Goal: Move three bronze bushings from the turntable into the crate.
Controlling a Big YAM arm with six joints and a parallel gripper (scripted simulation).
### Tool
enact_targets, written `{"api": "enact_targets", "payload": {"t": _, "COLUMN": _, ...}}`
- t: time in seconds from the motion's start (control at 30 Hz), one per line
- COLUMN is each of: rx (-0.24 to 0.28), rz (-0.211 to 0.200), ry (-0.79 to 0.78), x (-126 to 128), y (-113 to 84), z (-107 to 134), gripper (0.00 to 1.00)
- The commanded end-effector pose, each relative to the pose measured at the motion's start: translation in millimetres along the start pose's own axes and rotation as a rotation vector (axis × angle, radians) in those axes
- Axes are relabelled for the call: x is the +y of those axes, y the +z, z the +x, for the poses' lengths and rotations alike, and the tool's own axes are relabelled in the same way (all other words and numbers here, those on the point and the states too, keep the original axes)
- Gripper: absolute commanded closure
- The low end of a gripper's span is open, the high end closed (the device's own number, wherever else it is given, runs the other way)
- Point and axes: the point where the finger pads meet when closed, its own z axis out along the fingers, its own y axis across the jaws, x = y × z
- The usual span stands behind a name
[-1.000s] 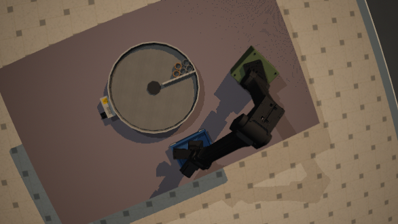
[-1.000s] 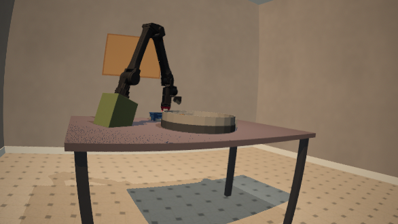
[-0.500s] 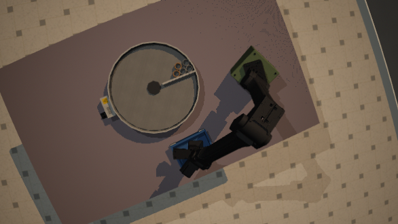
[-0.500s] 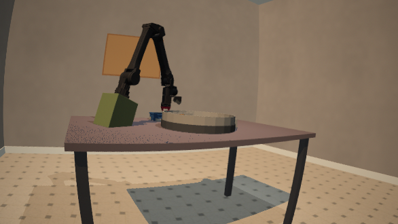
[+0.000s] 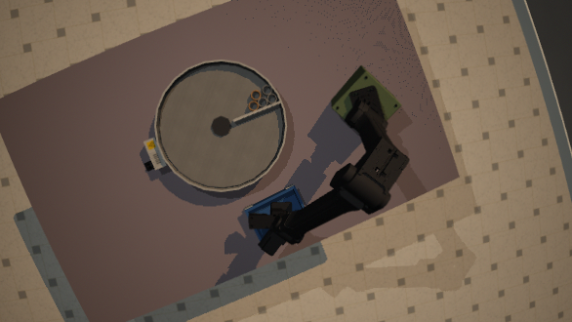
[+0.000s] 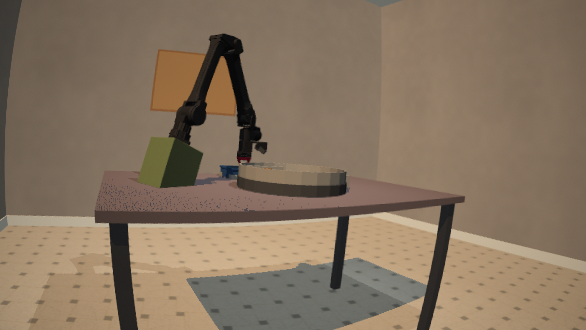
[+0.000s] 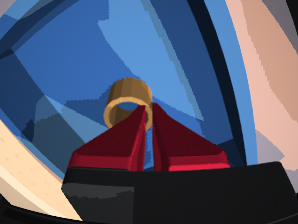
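Observation:
In the wrist view my gripper (image 7: 148,110) with red fingers is shut on the wall of a bronze bushing (image 7: 128,100), held over the blue crate (image 7: 87,50). In the overhead view the gripper (image 5: 273,215) hangs over the crate (image 5: 275,200), which the arm mostly hides. On the turntable (image 5: 221,125), beside its radial bar, lie two bronze bushings (image 5: 255,94) (image 5: 253,104) and grey bushings (image 5: 267,90) (image 5: 271,98). In the side view the gripper (image 6: 243,159) is just above the crate (image 6: 228,171), behind the turntable (image 6: 291,179).
A green block (image 5: 366,95) holds the arm's base at the right of the table. A small yellow-labelled box (image 5: 152,153) sits on the turntable's left side. The table's edge runs close below the crate.

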Motion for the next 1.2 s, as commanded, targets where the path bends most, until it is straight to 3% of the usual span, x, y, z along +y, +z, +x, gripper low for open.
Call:
{"api": "enact_targets", "payload": {"t": 0.0, "rx": -0.017, "rz": -0.022, "ry": -0.008, "x": 12.8, "y": -1.8, "z": -9.9, "gripper": 1.00}}
{"api": "enact_targets", "payload": {"t": 1.17, "rx": -0.025, "rz": -0.034, "ry": -0.007, "x": 17.7, "y": -5.6, "z": -11.0, "gripper": 1.00}}
